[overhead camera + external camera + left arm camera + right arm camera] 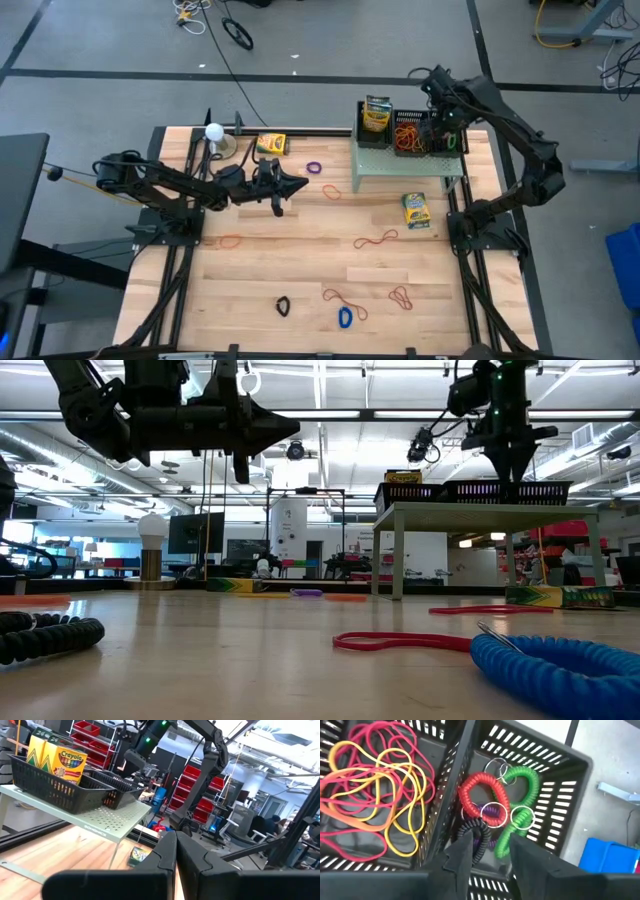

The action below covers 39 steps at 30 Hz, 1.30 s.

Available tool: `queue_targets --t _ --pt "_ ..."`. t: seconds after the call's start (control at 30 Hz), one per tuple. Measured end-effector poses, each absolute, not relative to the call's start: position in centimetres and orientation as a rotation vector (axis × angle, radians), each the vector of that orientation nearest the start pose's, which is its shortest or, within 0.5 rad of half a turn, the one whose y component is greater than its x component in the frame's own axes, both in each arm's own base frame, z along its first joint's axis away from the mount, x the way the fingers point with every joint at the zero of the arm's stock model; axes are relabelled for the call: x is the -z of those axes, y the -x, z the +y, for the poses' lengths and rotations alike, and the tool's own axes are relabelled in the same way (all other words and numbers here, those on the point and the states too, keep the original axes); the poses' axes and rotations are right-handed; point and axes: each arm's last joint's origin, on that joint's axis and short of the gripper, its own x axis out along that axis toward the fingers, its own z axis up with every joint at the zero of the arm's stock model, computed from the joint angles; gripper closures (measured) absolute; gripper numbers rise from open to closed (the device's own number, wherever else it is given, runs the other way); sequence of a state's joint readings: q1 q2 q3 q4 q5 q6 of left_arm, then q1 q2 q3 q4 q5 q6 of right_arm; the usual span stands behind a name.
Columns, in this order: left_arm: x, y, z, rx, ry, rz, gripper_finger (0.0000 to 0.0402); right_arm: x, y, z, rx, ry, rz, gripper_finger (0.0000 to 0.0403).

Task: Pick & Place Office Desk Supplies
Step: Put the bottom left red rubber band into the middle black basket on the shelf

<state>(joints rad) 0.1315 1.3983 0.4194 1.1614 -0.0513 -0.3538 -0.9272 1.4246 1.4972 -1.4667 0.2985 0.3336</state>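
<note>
- My right gripper hangs over the rightmost black mesh tray on the pale green perforated shelf, its fingers parted with nothing between them.
- Just beneath it in that tray lie coiled key-ring bands: a red coil, a green coil, a purple coil and a black coil, tangled together with their metal rings.
- The neighbouring tray holds a heap of thin rubber bands, yellow, orange and pink.
- A third tray at the shelf's other end holds an upright Crayola crayon box.
- My left gripper is clenched shut on nothing, held above the table near the middle of the far half.
- Another crayon box lies on the table just in front of the shelf, and one more near the white ball on a stand.
- Loose bands are scattered over the wood, among them a purple loop, a blue coil and a black coil.
</note>
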Motion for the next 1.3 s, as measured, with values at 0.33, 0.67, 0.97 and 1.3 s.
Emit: queue_targets --t 0.33,0.67,0.97,1.3 --pt "-22.3 -25.6 3.6 -0.162 0.342 -0.296 0.0390 -39.7 -14.1 -16.0 1.029 -0.449 1.047 0.0359" --pt "-23.5 -27.4 3.4 -0.099 0.337 -0.247 0.0390 -37.0 -14.0 -8.5 0.771 -0.397 0.584 0.0382" --pt "-21.8 -28.0 3.0 -0.140 0.336 -0.061 0.0394 -31.6 -14.8 -4.3 0.537 -0.481 0.715 0.0383" --pt "-19.7 -27.8 1.7 -0.298 0.508 0.112 0.0390 -30.8 -15.6 0.9 0.284 -0.299 0.751 0.0396"
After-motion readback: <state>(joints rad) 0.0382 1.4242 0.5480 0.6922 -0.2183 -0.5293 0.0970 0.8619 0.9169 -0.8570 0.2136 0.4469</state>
